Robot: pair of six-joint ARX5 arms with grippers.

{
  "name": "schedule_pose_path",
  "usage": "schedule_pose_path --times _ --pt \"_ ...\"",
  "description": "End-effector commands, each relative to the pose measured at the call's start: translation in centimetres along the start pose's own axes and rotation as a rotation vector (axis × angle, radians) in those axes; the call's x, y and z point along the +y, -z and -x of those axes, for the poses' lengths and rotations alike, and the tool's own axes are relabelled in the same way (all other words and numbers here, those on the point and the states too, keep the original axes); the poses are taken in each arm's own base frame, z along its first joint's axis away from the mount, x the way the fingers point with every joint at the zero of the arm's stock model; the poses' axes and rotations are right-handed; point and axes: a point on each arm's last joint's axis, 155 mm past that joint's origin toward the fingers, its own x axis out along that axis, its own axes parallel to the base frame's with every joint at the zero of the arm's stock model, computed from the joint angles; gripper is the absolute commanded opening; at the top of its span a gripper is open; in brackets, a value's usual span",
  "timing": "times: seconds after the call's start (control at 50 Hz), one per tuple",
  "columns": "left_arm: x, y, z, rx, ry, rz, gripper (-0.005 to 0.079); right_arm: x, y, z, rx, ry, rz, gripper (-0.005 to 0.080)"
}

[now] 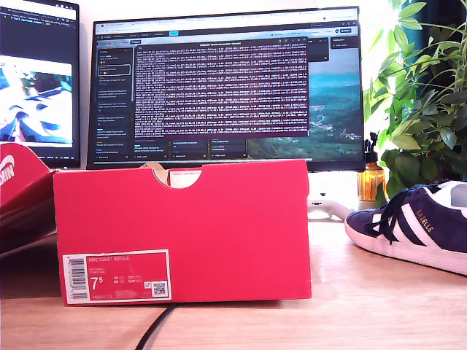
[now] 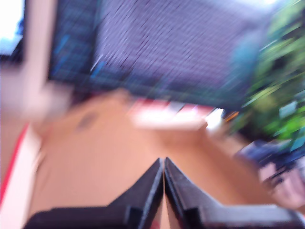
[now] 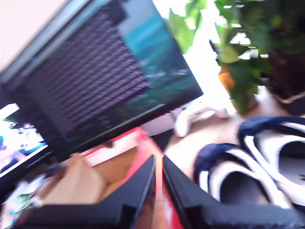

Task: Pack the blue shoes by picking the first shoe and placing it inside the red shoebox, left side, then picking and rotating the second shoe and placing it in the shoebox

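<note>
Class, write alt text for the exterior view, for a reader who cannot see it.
A red shoebox with a white size label stands on a wooden desk, its notched front facing the camera. One navy sneaker with white stripes sits at the exterior view's right; a monitor showing text and a leafy plant stand behind.

Wooden tabletop (image 1: 314,306) carries red shoebox (image 1: 182,230), a blue shoe (image 1: 416,226) well apart beside it, red lid (image 1: 22,197) at its other end, monitor (image 1: 226,87) behind it.
</note>
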Motion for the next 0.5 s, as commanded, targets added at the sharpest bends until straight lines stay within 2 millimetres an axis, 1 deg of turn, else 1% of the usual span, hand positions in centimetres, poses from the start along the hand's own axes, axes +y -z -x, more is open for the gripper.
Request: schedule_pose_path --times 0.0,0.06,0.12,0.14,0.22,0.24,0.26,0.3,0.36,0.48 --pt "-2.0 -2.8 0.5 -0.043 0.053 -0.088 -0.0019 1.6 -1.7 0.3 -0.017 -0.038 0.016 0.0036" --pt "-3.0 -3.7 0.9 -0.02 0.072 -0.153 -0.0019 1.8 -2.0 0.4 -0.004 -0.034 0.025 0.0036" --pt "-3.4 -3.7 1.1 0.039 0.075 -0.25 -0.0019 2.0 -2.1 0.4 0.014 -0.027 0.032 0.0036" --pt "-3.5 -3.5 1.1 0.068 0.074 -0.256 -0.0019 2.0 -2.2 0.4 0.023 -0.021 0.03 0.0036" --pt "-3.0 -2.0 1.2 0.197 0.071 -0.365 -0.0019 2.1 -2.1 0.2 0.061 -0.006 0.019 0.0032" --pt "-2.9 -1.4 1.2 0.239 0.07 -0.363 -0.0019 2.2 -2.1 0.2 0.072 -0.006 0.017 0.0029" --pt "-2.7 -0.8 1.2 0.275 0.075 -0.398 -0.0019 2.3 -2.1 0.1 0.083 -0.009 0.016 0.0018" --pt "-2.5 0.2 1.3 0.341 0.087 -0.429 -0.0019 2.6 -2.1 -0.1 0.1 -0.015 0.013 -0.0017" --pt "-2.2 1.9 1.4 0.439 0.112 -0.46 -0.0019 2.8 -2.0 -0.4 0.123 -0.024 0.008 -0.0013" --pt "-2.0 4.6 1.5 0.575 0.2 -0.561 -0.0019 2.0 -0.8 -1.2 0.209 0.022 -0.018 -0.0013"
